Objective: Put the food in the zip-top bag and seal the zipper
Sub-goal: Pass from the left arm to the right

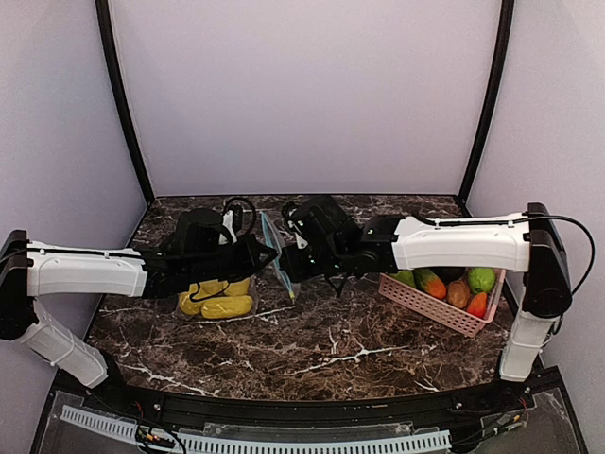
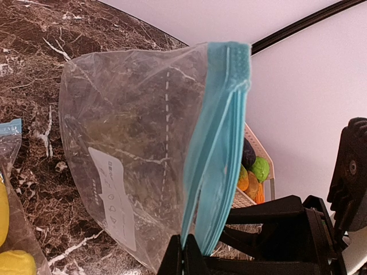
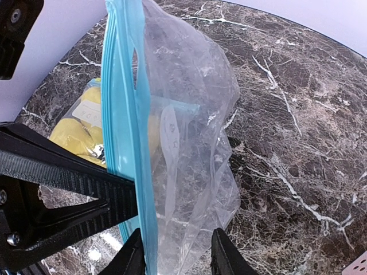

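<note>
Opening the zip-top bag (image 2: 132, 160): left end effector (image 2: 183, 260) clenched on its teal zipper edge; right end effector (image 3: 175, 258) astride the film, seemingly unclamped. Food (image 1: 458, 291) in pink basket (image 1: 421, 305), right of the bag; next: pinch one wall, part the mouth

No writing can be read anywhere. The white panel (image 2: 112, 197) on the zip-top bag (image 2: 132, 114), up and left of the left fingers (image 2: 171, 264), bears faint grey print, too blurred to make out.
</note>
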Available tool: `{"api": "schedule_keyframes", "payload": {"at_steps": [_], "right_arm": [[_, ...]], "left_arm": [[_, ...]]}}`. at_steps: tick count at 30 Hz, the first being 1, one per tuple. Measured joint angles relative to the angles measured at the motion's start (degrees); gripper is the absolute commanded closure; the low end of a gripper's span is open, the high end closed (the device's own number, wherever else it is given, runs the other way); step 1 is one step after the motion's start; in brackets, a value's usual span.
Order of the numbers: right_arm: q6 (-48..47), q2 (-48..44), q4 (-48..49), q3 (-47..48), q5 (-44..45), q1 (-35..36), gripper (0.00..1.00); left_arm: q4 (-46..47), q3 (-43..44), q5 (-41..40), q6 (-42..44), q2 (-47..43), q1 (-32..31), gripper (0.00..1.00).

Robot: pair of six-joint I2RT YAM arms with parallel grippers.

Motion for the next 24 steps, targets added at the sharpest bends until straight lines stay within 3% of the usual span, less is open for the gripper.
{"api": "schedule_keyframes", "payload": {"at_steps": [4,14,20,22,24], "right_arm": [[0.0,0.6,-0.4,0.5,0.9,0.0,0.68],[0.9,2.7,-2.5,0.8,3.3,0.0,0.99],[-0.6,2.7,-2.7,0.8,3.8,-0.1,1.00],[-2.1,2.7,-2.8,0.9,3.3,-0.1,1.00],[-3.7,2.7,-3.4,1.3,2.8,-0.1,1.00]], "left_arm": [[0.3,-0.3,-0.6,0.0,0.0,0.0,0.99],[0.5,-3.8,-2.8,0.1,-3.2,0.0,0.99],[-5.5,-5.5,-5.5,2.5,-7.0,0.0,0.99],[-8.1,-5.4,-5.9,3.9,-7.4,0.0,0.92],[-10.9,-5.4,-6.2,5.7,-7.5,0.0,0.78]]}}
